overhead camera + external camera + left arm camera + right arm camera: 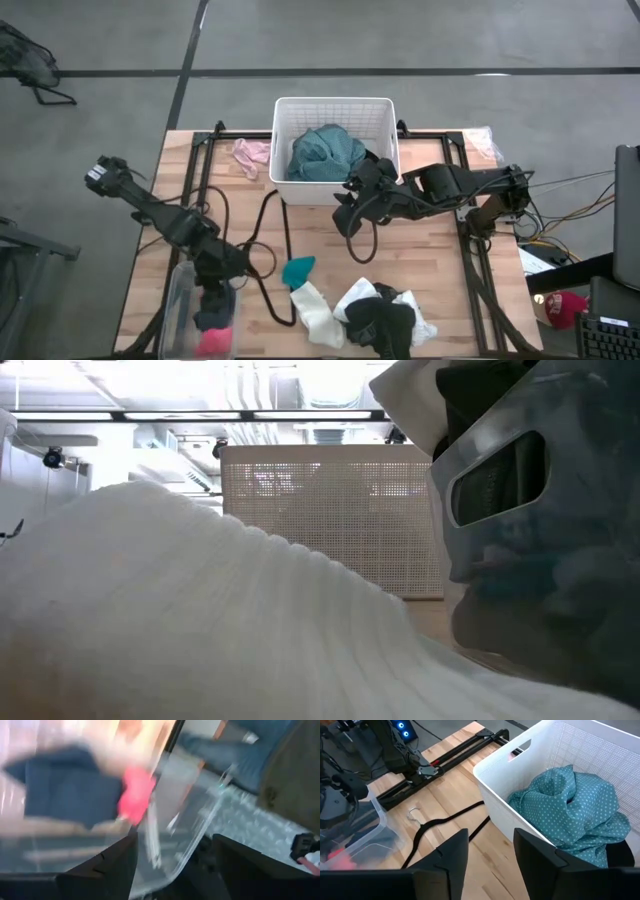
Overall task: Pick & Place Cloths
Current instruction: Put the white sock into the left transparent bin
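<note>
2 arms busy — right gripper (487, 852) empty, fingers parted beside white basket (300, 112), teal garment (572, 810) inside; left gripper (215, 295) over clear bin (180, 300) — grip unreadable.

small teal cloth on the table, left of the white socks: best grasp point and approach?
Judgement call: pinch the small teal cloth at its bunched middle, coming straight down from above. It lies low on the wood with the white socks touching its near edge and the black hanger alongside, so side approaches look crowded.

Left gripper (214, 312) parted; right gripper (352, 186) parted, empty.
</note>
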Controlling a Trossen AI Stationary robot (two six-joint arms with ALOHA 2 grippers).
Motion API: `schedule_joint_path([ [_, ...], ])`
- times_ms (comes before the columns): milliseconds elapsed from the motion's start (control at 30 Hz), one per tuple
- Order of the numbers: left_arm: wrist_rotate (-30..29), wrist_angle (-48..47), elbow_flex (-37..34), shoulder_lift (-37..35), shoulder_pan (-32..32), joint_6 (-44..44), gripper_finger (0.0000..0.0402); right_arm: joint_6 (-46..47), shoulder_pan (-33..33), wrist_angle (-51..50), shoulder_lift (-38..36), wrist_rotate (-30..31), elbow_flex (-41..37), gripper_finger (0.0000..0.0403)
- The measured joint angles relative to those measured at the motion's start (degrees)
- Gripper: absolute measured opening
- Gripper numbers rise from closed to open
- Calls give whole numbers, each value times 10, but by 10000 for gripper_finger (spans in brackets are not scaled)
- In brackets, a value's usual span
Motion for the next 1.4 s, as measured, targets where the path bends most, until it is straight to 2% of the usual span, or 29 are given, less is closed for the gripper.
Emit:
schedule_joint_path([
  [167, -62, 29, 45, 1, 16, 11, 255, -2, 0, 0, 0, 0, 1, 167],
  [333, -198, 72, 90, 10, 34, 53, 254, -4, 0, 0, 0, 0, 1, 177],
  [433, -237, 115, 103, 27, 55, 98, 252, -6, 0, 0, 0, 1, 1, 183],
  [600, -241, 180, 119, 85, 93, 178, 252, -7, -1, 0, 0, 1, 1, 183],
  [767, -237, 190, 143, 146, 101, 252, 252, -15, -5, -1, 0, 1, 1, 170],
  [867, -200, 200, 148, 186, 103, 247, 252, -15, -6, -2, 0, 1, 1, 162],
  [1000, -140, 253, 150, 232, 117, 191, 252, -15, -11, -6, 0, 1, -1, 154],
  [1067, -122, 280, 150, 246, 119, 191, 252, -15, -13, -17, 0, 1, -1, 152],
  [1233, -126, 293, 149, 265, 118, 218, 252, -16, -14, -56, -1, 1, 0, 151],
  [1400, -199, 294, 142, 288, 116, 234, 252, -15, -17, -81, -1, 1, 0, 164],
])
